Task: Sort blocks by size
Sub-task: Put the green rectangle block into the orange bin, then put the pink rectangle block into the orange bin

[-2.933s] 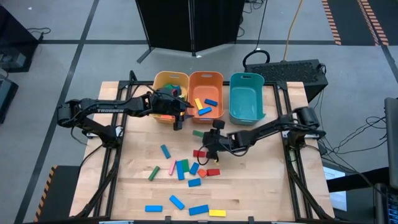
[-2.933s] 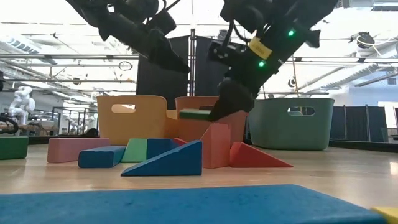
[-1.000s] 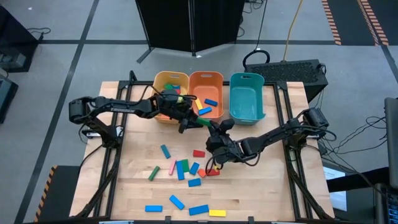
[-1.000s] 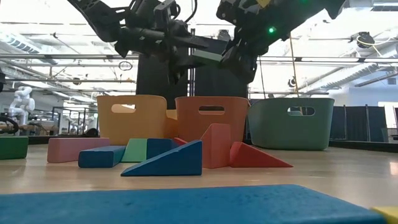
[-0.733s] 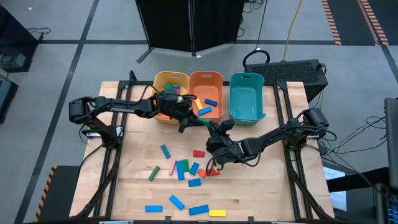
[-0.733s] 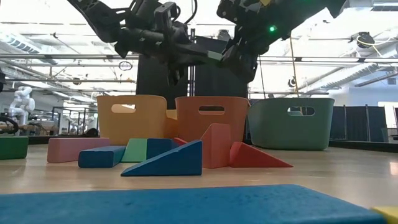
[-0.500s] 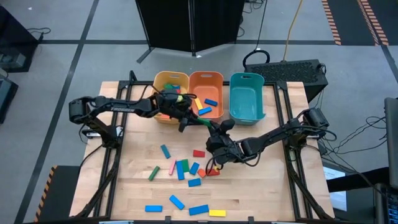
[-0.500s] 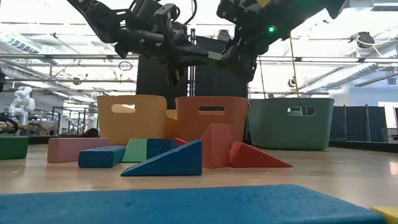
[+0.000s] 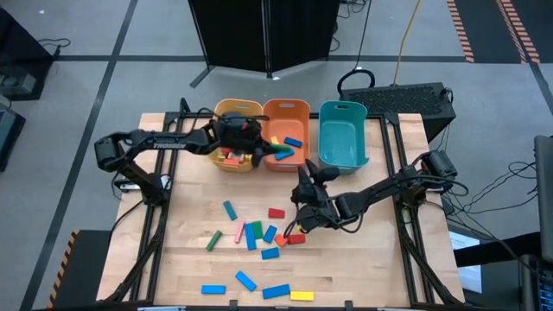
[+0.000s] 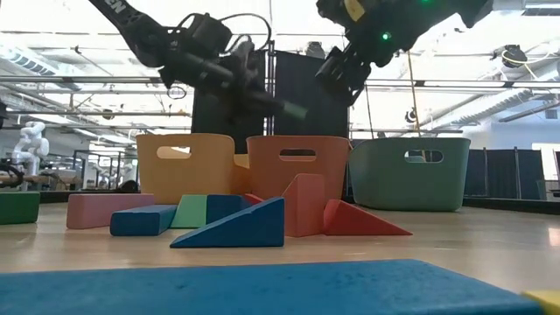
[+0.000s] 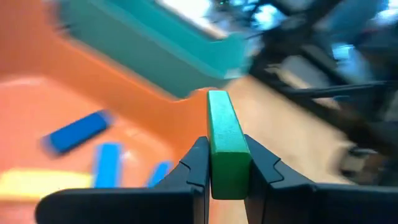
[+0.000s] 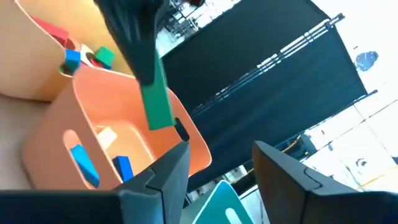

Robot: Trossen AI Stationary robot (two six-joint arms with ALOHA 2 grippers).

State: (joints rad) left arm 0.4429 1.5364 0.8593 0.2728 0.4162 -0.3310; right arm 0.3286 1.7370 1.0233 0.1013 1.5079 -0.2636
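My left gripper is shut on a green bar block above the orange bin; the low view shows the green bar high over the bins. My right gripper stands open just to the near right of it, holding nothing, and sees the green bar ahead. Loose blocks in blue, red, green and pink lie flat on the table. The orange bin holds blue blocks and a yellow one. My left gripper pinches the green bar by the two sides of its rear end between its two fingers. The fingers come from the table's left, slanting slightly down, and lie along the bar. The bar sticks out past the fingertips, lifted clear over the orange bin.
A yellow bin, the orange bin and a teal bin stand in a row at the table's far edge. More blue blocks and a yellow one lie near the front edge. Bare wood shows at the table's near right.
My left gripper took hold of the green bar while my right gripper held it. The bar has come away from my right gripper. My left gripper has swung toward the far edge with the bar, from in front of the bins to over the orange bin.
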